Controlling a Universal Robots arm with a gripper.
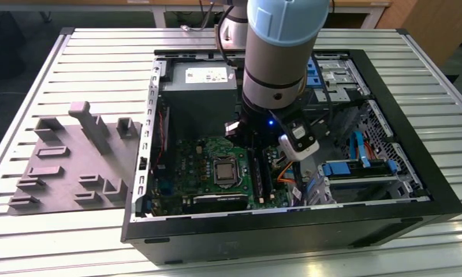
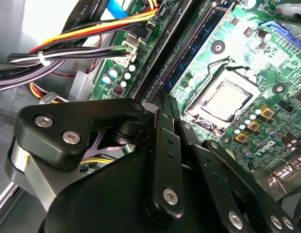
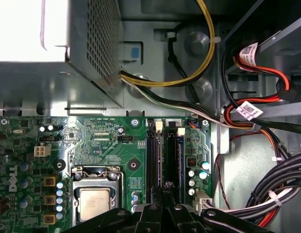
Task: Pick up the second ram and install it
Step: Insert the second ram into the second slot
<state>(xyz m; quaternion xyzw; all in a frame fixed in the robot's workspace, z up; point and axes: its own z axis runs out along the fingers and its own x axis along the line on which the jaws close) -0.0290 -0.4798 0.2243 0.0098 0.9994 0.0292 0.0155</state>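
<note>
The slatted metal surface (image 1: 85,63) carries an open computer case (image 1: 416,190). In the exterior view a grey tray (image 1: 69,167) lies at nine o'clock from the case. The arm (image 1: 281,46) reaches down into the case, over the green main board (image 1: 196,167). On that board the processor socket (image 3: 94,201) sits at about nine o'clock from the long black memory slots (image 3: 151,160), going by the exterior view.

The gripper (image 2: 165,104) is low over those slots. Its jaws are drawn narrow, nearly together, with their tips right at the slot row. The memory stick (image 3: 168,162) appears to stand on edge in the slot directly under the tips. Whether the jaws pinch its top edge or only press on it is hidden, and I cannot say for sure which stick in the row is the second one.

As a judgement, the stick is light, thin and stiff but brittle. Its chips and contact edge are easily harmed, and its flat faces are fairly slick. The best hold is across the two flat faces near the middle of the top edge. That keeps the stick upright, so the push goes straight down into the slot without bending it.
</note>
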